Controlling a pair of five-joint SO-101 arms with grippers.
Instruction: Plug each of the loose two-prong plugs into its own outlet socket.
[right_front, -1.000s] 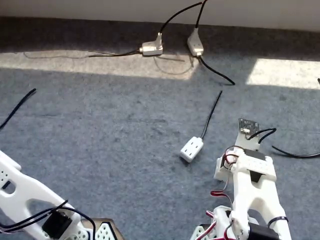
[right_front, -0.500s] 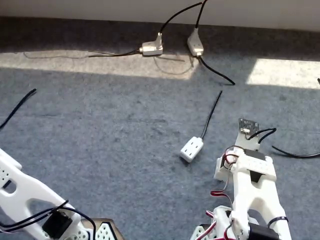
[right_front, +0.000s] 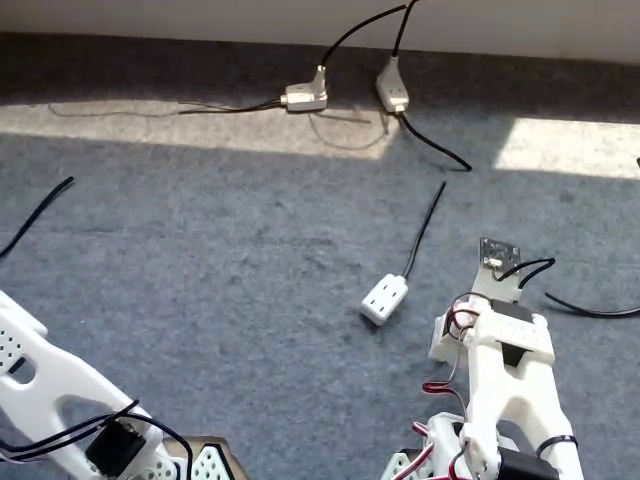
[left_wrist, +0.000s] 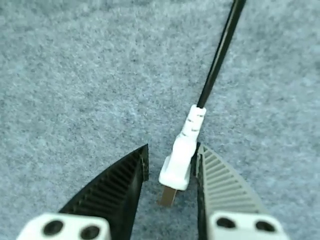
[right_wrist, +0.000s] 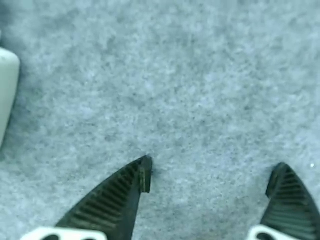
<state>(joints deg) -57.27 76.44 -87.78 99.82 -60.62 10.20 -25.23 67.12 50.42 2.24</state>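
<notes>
A loose white two-prong plug on a black cable lies on the grey carpet. My left gripper stands open around it, with the plug close against the pale finger and its prongs toward the wrist. A white outlet socket block lies mid-carpet on its own black cable. Just to its right is the right arm. My right gripper is open over bare carpet, with the white edge of the socket block off to one side. The left arm is at the near left corner.
Two white connectors, joined to black cables, lie at the back by the wall. A loose black cable end lies at the far left and another black cable at the right edge. A sunlit strip crosses the back carpet.
</notes>
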